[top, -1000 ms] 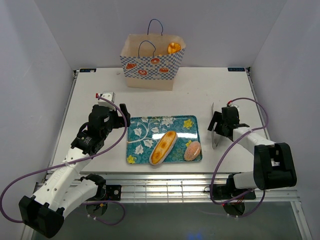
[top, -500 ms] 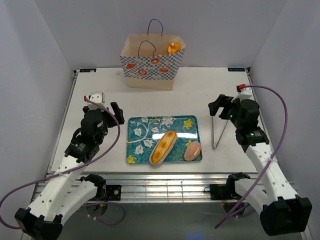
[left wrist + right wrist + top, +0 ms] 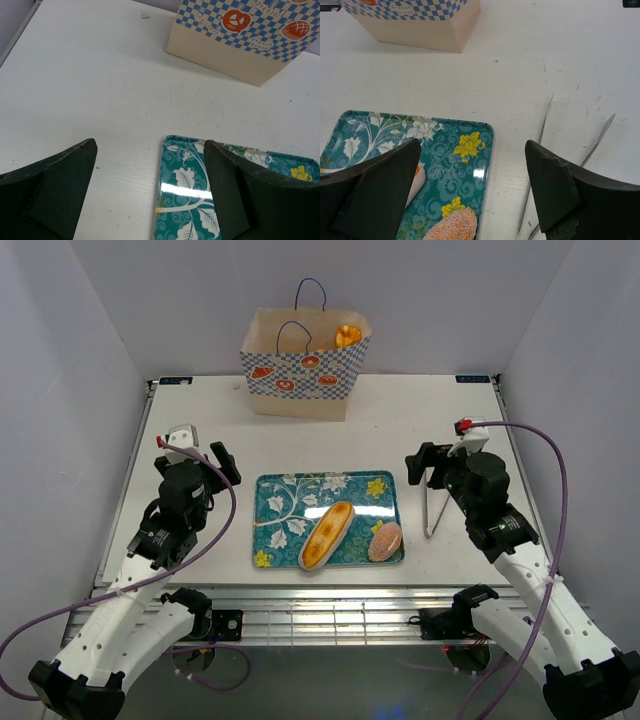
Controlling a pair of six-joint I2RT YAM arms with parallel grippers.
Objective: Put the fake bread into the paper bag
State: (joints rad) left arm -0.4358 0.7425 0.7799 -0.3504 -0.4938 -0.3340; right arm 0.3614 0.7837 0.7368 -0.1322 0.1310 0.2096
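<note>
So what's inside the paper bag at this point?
One orange pastry pokes up at the open top of the bag, on its right side. Anything lower down is covered by the paper walls, so how many pieces are in there cannot be told.

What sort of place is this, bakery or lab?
Probably a lab test cell: plain white walls box in a white table, robot arms are bolted at its near edge, and a glossy orange toy loaf lies on a teal floral tray.
</note>
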